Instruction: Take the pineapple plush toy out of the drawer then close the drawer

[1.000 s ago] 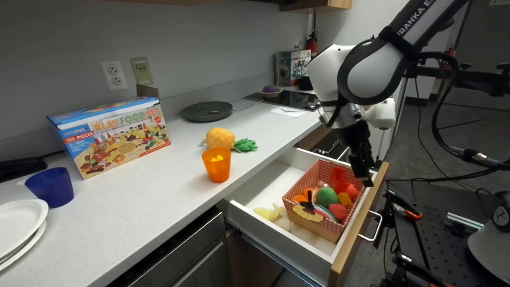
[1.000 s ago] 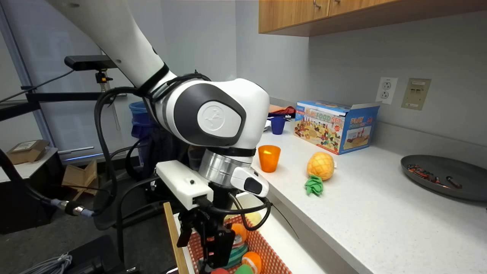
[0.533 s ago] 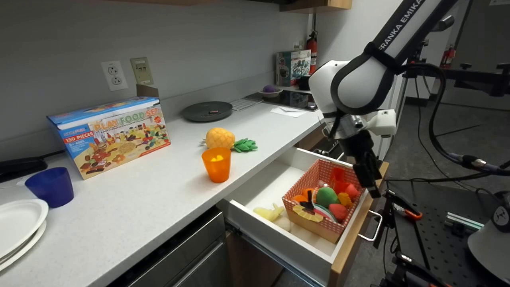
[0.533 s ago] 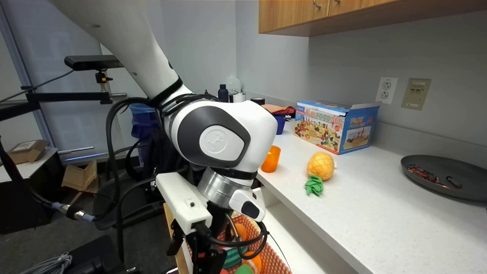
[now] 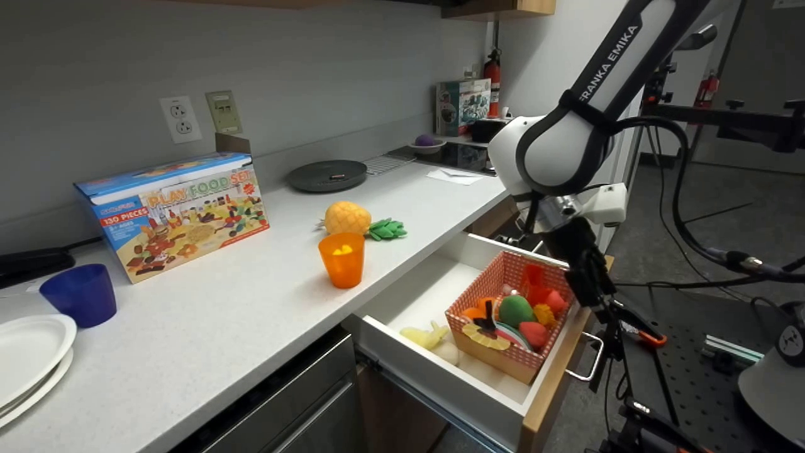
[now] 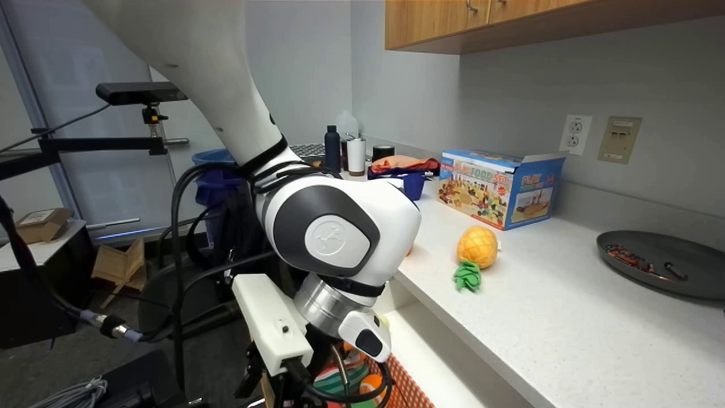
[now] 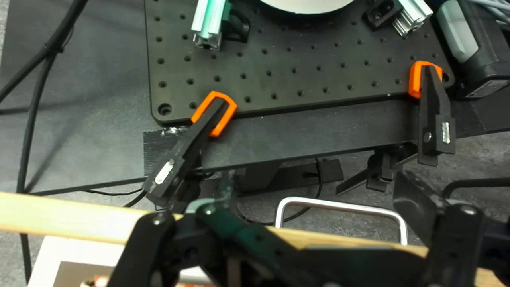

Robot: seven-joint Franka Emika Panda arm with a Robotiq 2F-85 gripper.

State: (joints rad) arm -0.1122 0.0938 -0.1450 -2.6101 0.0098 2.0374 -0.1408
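The yellow-orange pineapple plush toy (image 5: pixel 348 219) with its green tuft lies on the white counter; it also shows on the counter in an exterior view (image 6: pixel 477 248). The drawer (image 5: pixel 552 387) is pulled open, with a brown wood front and pale inner sides. Its slim metal handle (image 5: pixel 594 363) sticks out from the front; it shows in the wrist view (image 7: pixel 342 206) between the fingers. My gripper (image 7: pixel 318 191) is open and empty. In an exterior view the gripper (image 5: pixel 607 308) is over the drawer front's top edge, by the handle. I cannot tell whether it touches the front.
A red-checked basket (image 5: pixel 468 296) of toy fruits sits in the drawer, with pale yellow toys (image 5: pixel 422 337) beside it. An orange cup (image 5: pixel 344 267) and a play food box (image 5: pixel 188 214) stand on the counter. Clamps (image 7: pixel 175 161) hold the robot's black base plate (image 7: pixel 279 81) near the handle.
The arm has moved down and outward. The gripper has gone from above the basket to over the drawer's front edge near the handle. Drawer and pineapple have not moved.
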